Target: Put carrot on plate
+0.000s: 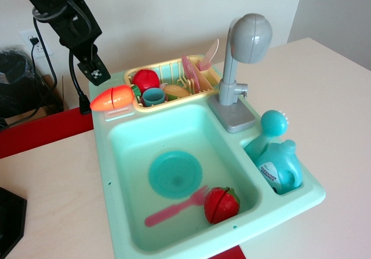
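The orange carrot [113,98] with its green stub pointing right lies at the back left corner of the mint sink [110,172], just left of the yellow dish rack. The black gripper [95,70] hangs just above and to the left of the carrot. Its fingers end close over the carrot, and I cannot tell whether they touch it or how wide they stand. The round teal plate [175,174] lies flat on the basin floor, empty, well in front of the carrot.
A pink fork [174,210] and a red toy fruit [221,204] lie in the basin by the plate. The yellow rack [174,68] holds pink plates, a teal cup and toys. A grey faucet [240,56] and a teal bottle [278,160] stand on the right.
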{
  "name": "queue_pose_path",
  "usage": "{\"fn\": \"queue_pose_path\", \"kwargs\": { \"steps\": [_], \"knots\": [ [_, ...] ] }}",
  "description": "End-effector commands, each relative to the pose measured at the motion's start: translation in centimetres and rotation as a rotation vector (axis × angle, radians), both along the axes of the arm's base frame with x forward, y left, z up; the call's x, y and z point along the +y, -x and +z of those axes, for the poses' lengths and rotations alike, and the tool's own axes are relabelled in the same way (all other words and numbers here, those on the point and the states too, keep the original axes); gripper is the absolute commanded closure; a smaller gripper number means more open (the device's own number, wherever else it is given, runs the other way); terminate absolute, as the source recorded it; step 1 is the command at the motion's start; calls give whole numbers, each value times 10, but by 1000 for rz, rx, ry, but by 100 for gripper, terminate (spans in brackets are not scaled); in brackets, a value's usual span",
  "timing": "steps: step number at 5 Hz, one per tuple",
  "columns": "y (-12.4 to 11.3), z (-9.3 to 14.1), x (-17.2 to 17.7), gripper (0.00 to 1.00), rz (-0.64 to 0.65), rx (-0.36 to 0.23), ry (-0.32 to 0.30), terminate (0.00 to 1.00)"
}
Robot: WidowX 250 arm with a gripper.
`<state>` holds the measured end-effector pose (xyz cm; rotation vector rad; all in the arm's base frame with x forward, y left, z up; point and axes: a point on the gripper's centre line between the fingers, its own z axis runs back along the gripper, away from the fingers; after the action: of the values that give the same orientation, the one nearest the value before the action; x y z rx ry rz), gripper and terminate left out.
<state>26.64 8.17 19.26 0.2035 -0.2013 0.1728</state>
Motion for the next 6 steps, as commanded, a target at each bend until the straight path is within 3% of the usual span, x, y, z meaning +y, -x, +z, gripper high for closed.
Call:
{"fn": "queue_pose_path", "kwargs": {
  "steps": [1, 2, 6],
  "knots": [
    [0, 0, 0, 0, 0, 0, 0, 0],
    [-9, 3, 2, 0, 7, -6, 16, 0],
    [-30, -33, 13, 0, 41, 75, -3, 0]
  ]
}}
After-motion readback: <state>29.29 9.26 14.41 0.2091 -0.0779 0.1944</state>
